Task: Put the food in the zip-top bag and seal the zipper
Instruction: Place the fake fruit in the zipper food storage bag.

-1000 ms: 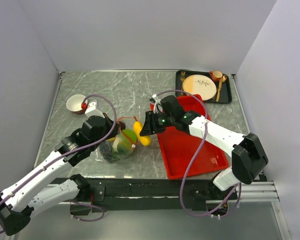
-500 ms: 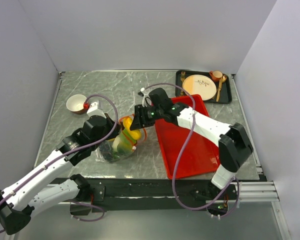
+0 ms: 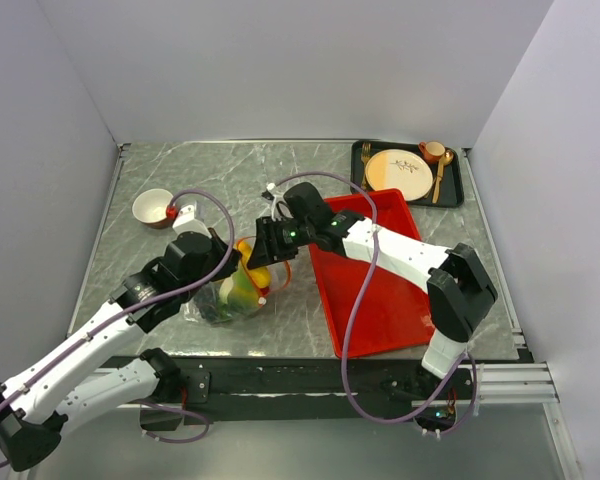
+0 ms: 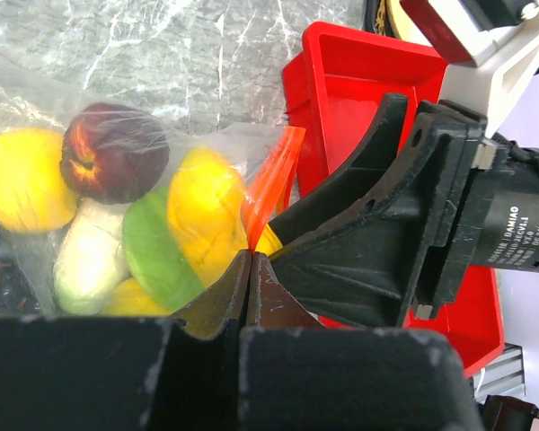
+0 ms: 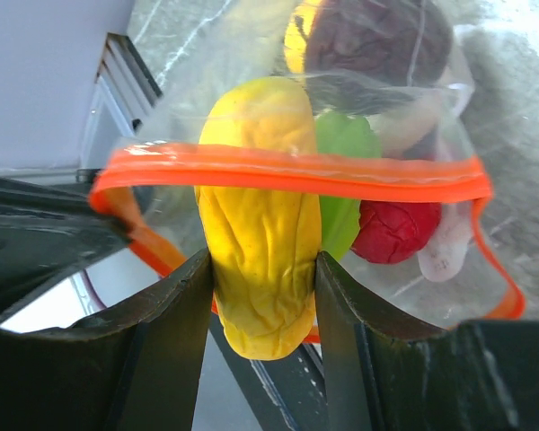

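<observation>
Left of red rectangular plastic tray [image 3: 380, 295], just beside its edge: clear floppy plastic zip-top bag [image 3: 230, 295], mouth turned toward tray. Already inside: dark red toy peach [image 4: 112, 153], green toy piece [image 4: 153, 251], white toy piece [image 4: 88, 260], other yellow ones. Yellow elongated toy food [image 5: 260, 242] sat halfway through mouth, crossing orange-red zipper strip [image 5: 386, 180]. Right gripper [image 5: 264, 269] partly open, clamped on that yellow piece. Left gripper [image 4: 250, 262] fully closed, pinching bag rim on side away from tray. Judged late in filling; remaining: release piece inside, run zipper closed.
</observation>
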{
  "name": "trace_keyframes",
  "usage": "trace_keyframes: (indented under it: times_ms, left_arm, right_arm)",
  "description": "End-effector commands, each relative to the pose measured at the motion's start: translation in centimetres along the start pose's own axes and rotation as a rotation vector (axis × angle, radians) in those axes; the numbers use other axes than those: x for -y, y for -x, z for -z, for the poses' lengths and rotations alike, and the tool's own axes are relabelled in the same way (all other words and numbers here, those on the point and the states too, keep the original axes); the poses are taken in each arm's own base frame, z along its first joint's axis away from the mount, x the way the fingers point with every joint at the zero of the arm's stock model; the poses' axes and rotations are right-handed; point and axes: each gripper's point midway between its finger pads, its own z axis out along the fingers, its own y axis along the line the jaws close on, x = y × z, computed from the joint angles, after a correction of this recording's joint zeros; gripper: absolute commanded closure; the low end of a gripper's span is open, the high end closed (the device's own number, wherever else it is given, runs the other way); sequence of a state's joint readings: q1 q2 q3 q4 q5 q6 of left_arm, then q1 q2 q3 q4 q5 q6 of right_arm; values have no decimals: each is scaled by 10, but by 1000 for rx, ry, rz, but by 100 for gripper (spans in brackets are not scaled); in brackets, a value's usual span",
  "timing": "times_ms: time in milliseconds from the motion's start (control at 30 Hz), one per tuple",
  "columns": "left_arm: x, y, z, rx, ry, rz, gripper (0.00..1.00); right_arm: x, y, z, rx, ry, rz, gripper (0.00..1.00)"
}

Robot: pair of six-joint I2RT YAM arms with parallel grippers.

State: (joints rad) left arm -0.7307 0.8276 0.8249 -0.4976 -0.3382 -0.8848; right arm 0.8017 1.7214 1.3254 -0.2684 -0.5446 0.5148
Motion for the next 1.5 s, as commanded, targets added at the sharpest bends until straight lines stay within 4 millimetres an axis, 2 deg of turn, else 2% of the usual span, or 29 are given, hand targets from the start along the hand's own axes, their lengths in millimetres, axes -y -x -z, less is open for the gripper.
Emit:
trace_keyframes:
  times_ms: [0,133,433,633,733,767,900,1033,1267,1333,1467]
  left_arm:
    - [16,16,6,40,-46,12,99]
    - [15,20,9,58,-48,15,99]
    - [23,31,16,83,-72,34,99]
    - [19,39,24,122,-68,55,99]
    - [16,43,27,140,-59,67,99]
    - [14,42,27,142,-51,68,99]
    - [10,41,27,144,-36,77,99]
    - [7,42,28,154,-28,90,99]
    - [2,47,32,179,-6,100,99]
    - [0,48,33,183,-2,106,99]
    - [-1,49,35,192,-2,118,99]
  right_arm:
    - [-28,17,-2,42,84,27,58]
    - [-30,15,-7,42,95,6,57]
    - [-39,28,-17,103,120,-41,56]
    - [-30,17,-34,65,93,-43,49]
    - [-28,10,-36,57,90,-25,40]
    - [-31,12,-32,71,95,-5,33]
    - [-34,14,-20,98,91,46,23]
    - [-31,17,-6,137,41,76,18]
    - [-16,35,42,283,-147,119,14]
    - [-4,39,52,327,-214,104,13]
    - [28,28,53,289,-346,45,18]
